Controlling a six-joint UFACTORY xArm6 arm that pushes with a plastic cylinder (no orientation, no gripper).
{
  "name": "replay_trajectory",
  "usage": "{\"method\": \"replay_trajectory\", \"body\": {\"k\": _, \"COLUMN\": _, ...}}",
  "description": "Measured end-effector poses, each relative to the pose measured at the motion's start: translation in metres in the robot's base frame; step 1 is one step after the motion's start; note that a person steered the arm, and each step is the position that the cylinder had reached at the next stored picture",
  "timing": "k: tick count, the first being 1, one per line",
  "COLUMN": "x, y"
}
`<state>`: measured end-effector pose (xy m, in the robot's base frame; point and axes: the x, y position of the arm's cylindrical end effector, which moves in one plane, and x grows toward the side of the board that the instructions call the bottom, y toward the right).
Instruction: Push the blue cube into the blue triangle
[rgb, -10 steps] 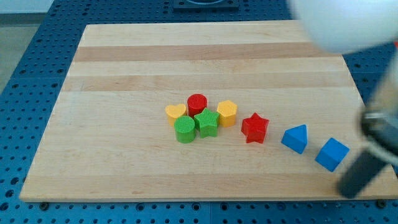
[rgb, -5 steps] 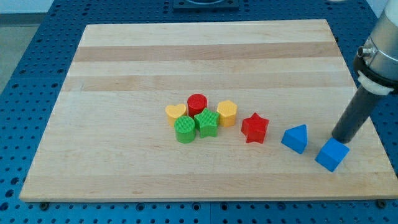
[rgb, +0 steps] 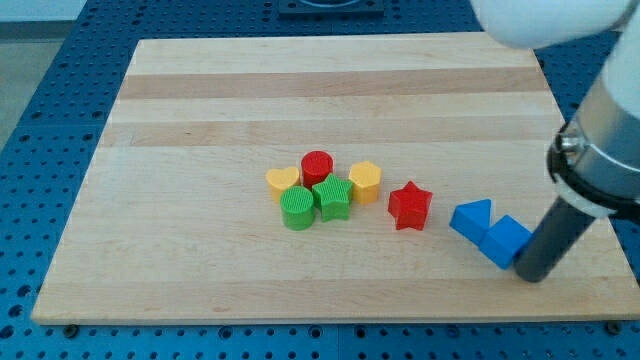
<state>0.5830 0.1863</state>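
Note:
The blue cube (rgb: 504, 241) lies near the board's lower right and touches the blue triangle (rgb: 472, 219) on its left. My tip (rgb: 530, 276) rests on the board right against the cube's lower right side. The dark rod rises from there toward the view's right edge.
A red star (rgb: 409, 206) sits just left of the triangle. Further left is a tight cluster: yellow hexagon (rgb: 365, 182), red cylinder (rgb: 317, 167), green star (rgb: 332, 199), green cylinder (rgb: 296, 209), yellow heart (rgb: 283, 182). The board's right edge (rgb: 588, 170) is close to the rod.
My tip moved from the cube's upper right side to its lower right. The blue cube slid left and up into contact with the blue triangle, which shifted slightly left.

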Motion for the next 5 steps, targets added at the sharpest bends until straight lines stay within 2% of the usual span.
{"method": "replay_trajectory", "body": {"k": 1, "x": 0.0, "y": -0.024}}
{"method": "replay_trajectory", "body": {"k": 2, "x": 0.002, "y": -0.02}}
{"method": "replay_trajectory", "body": {"k": 3, "x": 0.002, "y": 0.042}}
{"method": "replay_trajectory", "body": {"k": 4, "x": -0.045, "y": 0.052}}
{"method": "replay_trajectory", "body": {"k": 5, "x": -0.044, "y": 0.038}}
